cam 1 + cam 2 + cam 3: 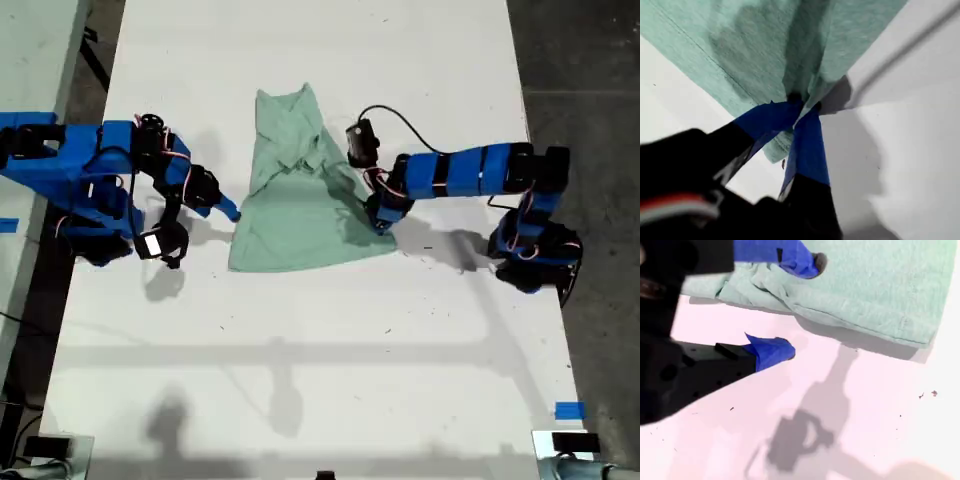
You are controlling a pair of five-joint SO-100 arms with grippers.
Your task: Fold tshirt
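Pinching the tshirt (805, 55), my first gripper (802, 107); my second gripper's (795, 305) jaws gape apart.

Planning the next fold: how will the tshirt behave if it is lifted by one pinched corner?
Probably floppy: the tshirt already lies rumpled, and bunches where my first gripper pinches it. It looks thin and light, so it should drape and may drag across the table.
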